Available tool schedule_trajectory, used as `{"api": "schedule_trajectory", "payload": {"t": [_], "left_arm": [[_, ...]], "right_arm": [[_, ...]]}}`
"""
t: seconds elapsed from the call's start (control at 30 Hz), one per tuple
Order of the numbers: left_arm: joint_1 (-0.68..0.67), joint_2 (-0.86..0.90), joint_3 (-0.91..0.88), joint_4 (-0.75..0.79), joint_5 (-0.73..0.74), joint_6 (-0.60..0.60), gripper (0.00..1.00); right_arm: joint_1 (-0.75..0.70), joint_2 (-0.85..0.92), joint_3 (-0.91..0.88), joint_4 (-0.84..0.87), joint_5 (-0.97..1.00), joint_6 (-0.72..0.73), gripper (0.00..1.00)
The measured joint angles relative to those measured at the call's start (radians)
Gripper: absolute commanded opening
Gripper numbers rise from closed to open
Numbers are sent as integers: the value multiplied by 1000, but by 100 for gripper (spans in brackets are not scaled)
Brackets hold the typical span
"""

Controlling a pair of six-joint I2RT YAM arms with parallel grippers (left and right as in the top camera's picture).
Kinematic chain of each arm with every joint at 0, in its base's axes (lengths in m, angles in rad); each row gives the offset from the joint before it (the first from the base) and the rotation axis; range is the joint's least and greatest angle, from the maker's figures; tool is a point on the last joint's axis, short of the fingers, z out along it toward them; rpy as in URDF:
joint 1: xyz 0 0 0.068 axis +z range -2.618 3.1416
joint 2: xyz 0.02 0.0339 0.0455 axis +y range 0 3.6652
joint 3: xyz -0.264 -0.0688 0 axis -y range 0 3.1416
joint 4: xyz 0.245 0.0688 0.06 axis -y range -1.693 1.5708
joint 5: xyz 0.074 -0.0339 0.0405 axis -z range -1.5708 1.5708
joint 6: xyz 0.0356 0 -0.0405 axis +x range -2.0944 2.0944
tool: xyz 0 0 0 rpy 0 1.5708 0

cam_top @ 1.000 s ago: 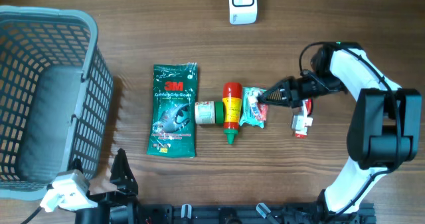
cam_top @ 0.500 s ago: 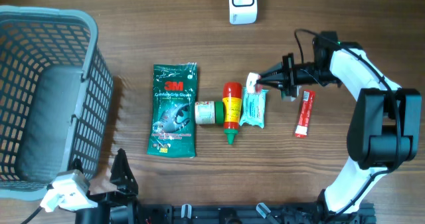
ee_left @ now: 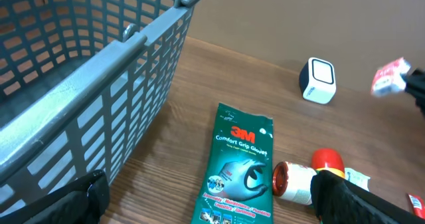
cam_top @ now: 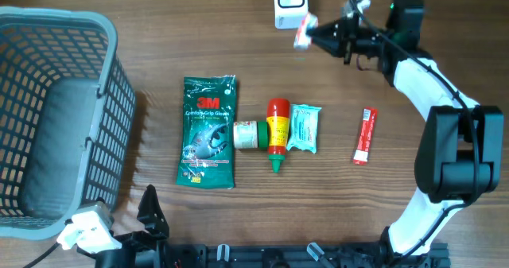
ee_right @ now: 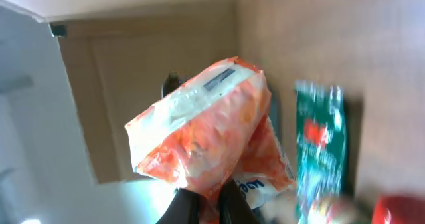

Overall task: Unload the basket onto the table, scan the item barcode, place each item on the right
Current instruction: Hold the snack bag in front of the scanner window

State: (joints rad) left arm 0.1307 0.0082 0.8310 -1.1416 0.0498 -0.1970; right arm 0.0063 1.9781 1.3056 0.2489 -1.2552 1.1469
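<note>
My right gripper (cam_top: 316,32) is shut on a small orange-and-white packet (cam_top: 304,29), held in the air at the back of the table, just right of the white barcode scanner (cam_top: 290,1). In the right wrist view the packet (ee_right: 206,134) fills the centre, pinched at its lower edge by the gripper (ee_right: 209,203). The left wrist view shows the scanner (ee_left: 318,81) with the packet (ee_left: 390,79) to its right. My left gripper (ee_left: 212,204) stands open and holds nothing, high over the table's front left (cam_top: 147,212).
A grey basket (cam_top: 56,117) fills the left side. In a row mid-table lie a green 3M glove pack (cam_top: 208,131), a small jar (cam_top: 246,134), a red-capped bottle (cam_top: 277,133) and a teal packet (cam_top: 303,128). A red tube (cam_top: 365,135) lies further right.
My right gripper has lifted the orange packet from beside the teal packet and carried it back and up to the scanner. The left arm has hardly moved.
</note>
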Motion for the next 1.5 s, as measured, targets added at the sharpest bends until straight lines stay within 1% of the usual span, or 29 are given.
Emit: {"api": "schedule_trajectory", "payload": {"t": [0.13, 0.2, 0.33, 0.37, 0.47, 0.5, 0.63, 0.73, 0.8, 0.93, 1.13, 1.3, 1.43, 1.5], "left_arm": [[0, 0, 0, 0, 0, 0, 100], [0, 0, 0, 1, 0, 0, 100], [0, 0, 0, 0, 0, 0, 100], [0, 0, 0, 0, 0, 0, 100], [0, 0, 0, -1, 0, 0, 100], [0, 0, 0, 0, 0, 0, 100], [0, 0, 0, 0, 0, 0, 100], [0, 0, 0, 0, 0, 0, 100], [0, 0, 0, 0, 0, 0, 100], [0, 0, 0, 0, 0, 0, 100], [0, 0, 0, 0, 0, 0, 100], [0, 0, 0, 0, 0, 0, 100], [0, 0, 0, 0, 0, 0, 100], [0, 0, 0, 0, 0, 0, 100]], "right_arm": [[33, 1, 0, -1, 208, 41, 4], [74, 2, 0, 3, 364, 64, 4], [139, 14, 0, 39, 600, 102, 5], [149, 21, -2, 71, 652, 134, 5], [159, 86, 0, 260, 762, 240, 5], [159, 130, 4, 335, 790, 294, 5], [159, 292, 68, 401, 811, 413, 4], [163, 406, 178, 407, 784, 444, 4], [166, 427, 244, 407, 773, 454, 5], [168, 430, 312, 412, 765, 462, 5], [169, 443, 323, 388, 766, 465, 5], [170, 450, 323, 407, 759, 393, 5], [158, 448, 323, 403, 671, 325, 5], [129, 423, 323, 325, 602, 270, 5]]}}
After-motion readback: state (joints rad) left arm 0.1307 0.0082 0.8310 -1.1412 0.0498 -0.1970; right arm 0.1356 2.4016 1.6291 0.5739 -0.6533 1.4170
